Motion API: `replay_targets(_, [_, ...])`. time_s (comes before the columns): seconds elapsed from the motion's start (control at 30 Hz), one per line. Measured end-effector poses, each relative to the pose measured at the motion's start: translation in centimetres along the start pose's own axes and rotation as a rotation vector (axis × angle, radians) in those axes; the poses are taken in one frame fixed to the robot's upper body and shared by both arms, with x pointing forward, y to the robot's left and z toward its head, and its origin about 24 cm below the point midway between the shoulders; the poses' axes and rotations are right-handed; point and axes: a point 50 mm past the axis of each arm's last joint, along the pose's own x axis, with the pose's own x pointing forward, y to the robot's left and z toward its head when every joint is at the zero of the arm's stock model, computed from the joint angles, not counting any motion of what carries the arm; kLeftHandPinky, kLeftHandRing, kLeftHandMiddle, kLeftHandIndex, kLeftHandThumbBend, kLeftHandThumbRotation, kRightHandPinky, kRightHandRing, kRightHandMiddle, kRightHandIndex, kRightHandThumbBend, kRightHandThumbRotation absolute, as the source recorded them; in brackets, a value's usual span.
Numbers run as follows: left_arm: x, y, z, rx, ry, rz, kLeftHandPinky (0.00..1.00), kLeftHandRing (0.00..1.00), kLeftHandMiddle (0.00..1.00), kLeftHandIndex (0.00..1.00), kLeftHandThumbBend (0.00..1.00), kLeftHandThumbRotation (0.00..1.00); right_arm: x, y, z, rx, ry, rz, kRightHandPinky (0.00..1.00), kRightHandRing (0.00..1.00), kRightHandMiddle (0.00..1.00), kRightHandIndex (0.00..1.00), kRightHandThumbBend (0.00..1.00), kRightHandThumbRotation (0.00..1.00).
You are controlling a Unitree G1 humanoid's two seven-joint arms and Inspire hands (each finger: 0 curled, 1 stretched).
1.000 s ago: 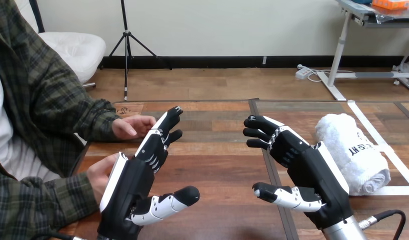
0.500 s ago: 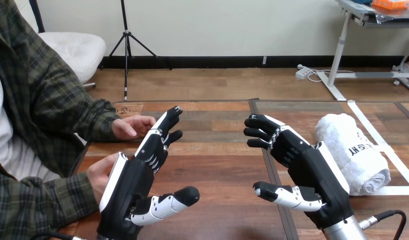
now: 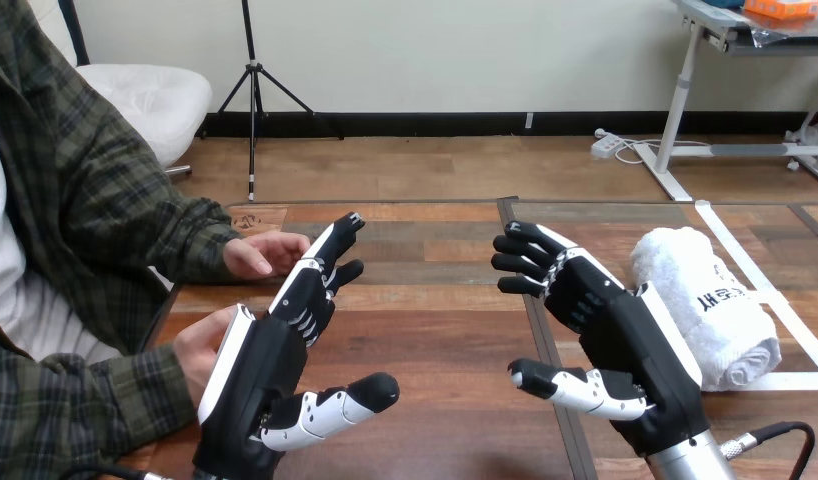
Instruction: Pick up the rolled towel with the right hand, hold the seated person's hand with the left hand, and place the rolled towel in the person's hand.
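A white rolled towel (image 3: 707,305) lies on the wooden table (image 3: 435,330) at the right, inside a white taped outline. My right hand (image 3: 615,335) hovers just left of the towel, open, fingers spread and thumb out, apart from the cloth. My left hand (image 3: 275,355) is raised at the lower left, open with straight fingers. The person's hand at the view's lower left (image 3: 197,350) sits right behind my left hand's back; whether they touch I cannot tell. The person's other hand (image 3: 265,253) rests on the table's left edge, beside my left fingertips.
White tape lines (image 3: 760,275) frame the towel's spot on the right. A dark seam (image 3: 530,290) runs down the table's middle. The person's sleeved arms (image 3: 105,230) fill the left side.
My right hand has drifted slightly up and to the right, toward the towel. The left hand and the person's hands are still.
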Motion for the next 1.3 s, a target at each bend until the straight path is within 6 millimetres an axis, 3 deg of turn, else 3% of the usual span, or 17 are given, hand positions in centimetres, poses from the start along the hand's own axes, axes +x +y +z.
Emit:
replay_targets(1.0, [0.0,0.0,0.0,-0.008,-0.003,0.003,0.91,0.97,0.96,0.92,1.00,0.58,0.2,-1.2,0.0,-0.114,0.034,-0.225,0.80,0.85,0.84,0.88,1.00,0.48])
replay_targets(1.3, [0.0,0.1,0.0,-0.009,-0.003,0.004,0.94,0.98,0.96,0.91,1.00,0.59,1.0,-2.1,0.5,-0.138,0.014,-0.301,0.76,0.84,0.84,0.87,1.00,0.51])
